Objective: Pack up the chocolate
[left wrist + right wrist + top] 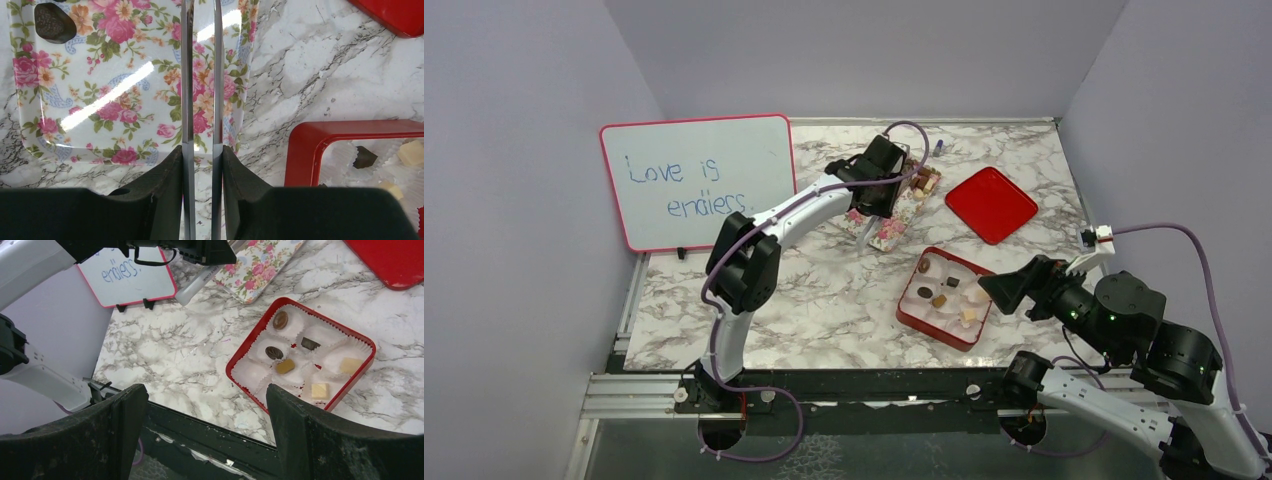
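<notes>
Left claw (864, 232) first: it holds metal tongs, whose two thin arms stand close together with only a narrow slit between them, and the floral tray (100, 100) shows through that slit. The tong ends run off the top of my wrist view, so I cannot tell whether they pinch anything. They reach toward the tray's far end; I cannot tell whether they touch it. One dark chocolate (50, 22) lies on the tray near its left edge in that view. Seen from above, a small cluster of chocolates (927, 182) sits at the tray's far end.

Right claw (205, 397) is spread wide with nothing between its fingers. It is raised over the near right part of the marble bench (824, 290), just beside the red box (240, 357) and pointing at it. The box is lined with white paper cups (247, 374) and holds six more chocolates: two round brown, one dark block, one caramel block and two cream-white blocks.

Beyond the box, a red lid (991, 204) lies flat, apart from both box and tray. A small blue-capped object (938, 147) lies just past the tray's far end. At the far left stands a whiteboard (694, 180) reading "Love is endless".
</notes>
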### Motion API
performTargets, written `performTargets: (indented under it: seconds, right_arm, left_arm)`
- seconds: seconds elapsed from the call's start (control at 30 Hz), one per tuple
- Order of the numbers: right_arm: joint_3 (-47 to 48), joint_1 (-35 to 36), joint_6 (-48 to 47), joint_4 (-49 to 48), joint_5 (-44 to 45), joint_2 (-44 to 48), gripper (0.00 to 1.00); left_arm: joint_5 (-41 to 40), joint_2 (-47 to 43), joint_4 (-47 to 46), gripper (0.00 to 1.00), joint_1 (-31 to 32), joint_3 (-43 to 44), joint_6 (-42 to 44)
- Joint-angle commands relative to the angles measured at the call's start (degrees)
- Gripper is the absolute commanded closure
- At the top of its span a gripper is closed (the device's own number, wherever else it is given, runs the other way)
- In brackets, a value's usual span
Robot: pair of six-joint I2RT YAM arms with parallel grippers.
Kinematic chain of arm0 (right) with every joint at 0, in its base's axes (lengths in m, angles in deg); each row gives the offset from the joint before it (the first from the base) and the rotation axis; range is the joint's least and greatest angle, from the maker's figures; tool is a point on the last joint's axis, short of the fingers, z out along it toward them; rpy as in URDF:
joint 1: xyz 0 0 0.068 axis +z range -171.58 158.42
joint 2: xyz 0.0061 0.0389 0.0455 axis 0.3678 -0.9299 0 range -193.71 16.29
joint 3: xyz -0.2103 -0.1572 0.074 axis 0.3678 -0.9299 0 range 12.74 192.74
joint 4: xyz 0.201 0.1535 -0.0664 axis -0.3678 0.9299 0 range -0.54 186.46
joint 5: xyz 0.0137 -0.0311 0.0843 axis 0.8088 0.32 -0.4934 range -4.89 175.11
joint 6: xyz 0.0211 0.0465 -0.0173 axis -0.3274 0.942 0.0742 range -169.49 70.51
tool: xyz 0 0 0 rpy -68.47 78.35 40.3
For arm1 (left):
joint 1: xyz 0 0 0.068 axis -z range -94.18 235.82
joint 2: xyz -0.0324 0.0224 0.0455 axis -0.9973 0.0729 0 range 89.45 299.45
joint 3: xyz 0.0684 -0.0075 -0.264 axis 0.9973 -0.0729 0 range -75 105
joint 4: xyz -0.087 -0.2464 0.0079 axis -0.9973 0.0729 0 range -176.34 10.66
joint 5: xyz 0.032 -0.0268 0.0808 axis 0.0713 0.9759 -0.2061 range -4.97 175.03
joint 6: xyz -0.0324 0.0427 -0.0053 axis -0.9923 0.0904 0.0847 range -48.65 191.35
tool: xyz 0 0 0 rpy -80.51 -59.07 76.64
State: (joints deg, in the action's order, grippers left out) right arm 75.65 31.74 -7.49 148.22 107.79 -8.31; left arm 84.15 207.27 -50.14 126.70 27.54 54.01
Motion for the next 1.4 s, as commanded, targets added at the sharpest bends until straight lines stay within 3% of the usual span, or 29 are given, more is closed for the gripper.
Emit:
performTargets:
  seconds: [0.0,0.13,0.43,0.97,1.13,1.37]
  right_arm:
    - [-0.95,0.47,-0.22,-2.04,0.8,0.77,0.06]
    - [-0.54,0.44,-0.39,-1.67,0.94,0.6,0.06]
    - [0.54,0.42,-0.6,-0.84,1.74,0.76,0.06]
    - [-0.41,0.44,-0.76,-1.11,2.53,0.75,0.06]
    - [0.08,0.47,-0.78,-0.27,3.37,0.83,0.06]
    - [0.01,0.42,-0.91,-0.37,4.08,0.72,0.06]
  left_arm:
    - [0.75,-1.45,-1.65,0.74,0.16,0.87,1.07]
    - [0.75,0.77,-1.83,0.66,0.16,2.23,1.7]
    - [0.81,5.15,-1.83,0.59,0.16,6.94,2.75]
    - [1.32,11.28,-1.7,0.64,0.16,12.76,3.55]
    - [-3.98,11.02,-0.94,0.64,0.1,12.96,3.85]
    - [-2.91,10.93,-0.87,0.64,-0.1,12.69,3.46]
